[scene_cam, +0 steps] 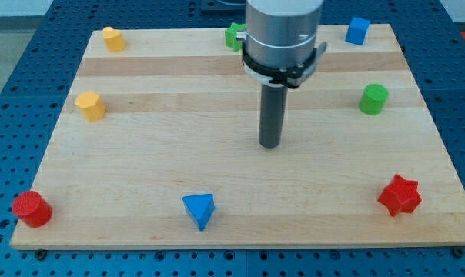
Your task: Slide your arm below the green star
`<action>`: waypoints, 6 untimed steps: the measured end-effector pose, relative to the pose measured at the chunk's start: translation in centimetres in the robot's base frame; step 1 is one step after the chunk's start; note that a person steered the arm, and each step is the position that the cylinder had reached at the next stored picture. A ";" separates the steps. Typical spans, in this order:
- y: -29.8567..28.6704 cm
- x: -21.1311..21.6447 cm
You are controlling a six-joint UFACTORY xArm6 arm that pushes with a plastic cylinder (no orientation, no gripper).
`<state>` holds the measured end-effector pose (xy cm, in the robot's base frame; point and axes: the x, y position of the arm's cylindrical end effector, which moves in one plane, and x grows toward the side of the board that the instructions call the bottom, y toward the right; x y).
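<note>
The green star (pixel 234 36) sits near the board's top edge at centre, partly hidden behind my arm's grey body. My tip (pixel 270 145) rests on the wooden board near its middle, well below the green star and a little to its right. No block touches the tip.
A yellow block (pixel 113 38) is at top left, another yellow block (pixel 90 105) at left. A blue cube (pixel 357 31) is at top right, a green cylinder (pixel 373 99) at right. A red star (pixel 399 195), a blue triangle (pixel 199 210) and a red cylinder (pixel 31 208) lie along the bottom.
</note>
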<state>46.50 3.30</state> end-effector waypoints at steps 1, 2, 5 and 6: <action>-1.6 -2.0; -2.7 -3.4; -3.9 -9.1; -3.9 -11.0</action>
<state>35.47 -0.65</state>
